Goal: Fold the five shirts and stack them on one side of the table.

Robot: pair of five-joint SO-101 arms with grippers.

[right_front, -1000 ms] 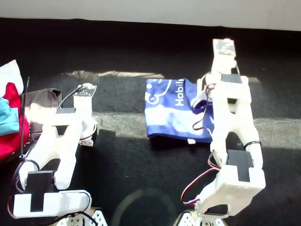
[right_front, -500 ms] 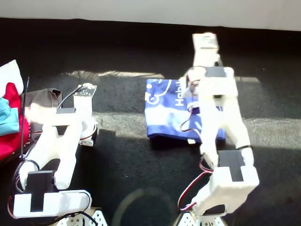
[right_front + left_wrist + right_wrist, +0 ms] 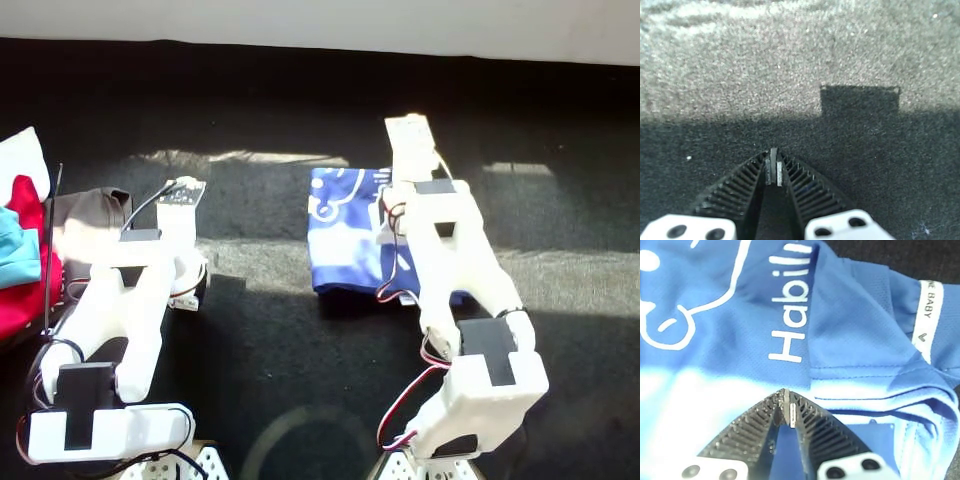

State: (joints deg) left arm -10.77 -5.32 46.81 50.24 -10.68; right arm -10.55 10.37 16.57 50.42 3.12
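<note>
Right gripper (image 3: 788, 410) is closed, tips together with nothing between them, poised over the folded blue shirt (image 3: 730, 325) near its white lettering. Left gripper (image 3: 772, 170) is likewise closed and empty, over bare dark table (image 3: 790, 60). From above, the right arm (image 3: 445, 250) covers the blue shirt's right side. A heap of other shirts (image 3: 25, 250) lies well apart from it, at the table's left edge.

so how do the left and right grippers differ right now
The left gripper hangs over bare dark table, while the right gripper hangs over the blue shirt. The left gripper sits near the bunched pile of shirts at the table's edge; the right gripper is out at mid-table. Both are shut and appear to hold nothing.
</note>
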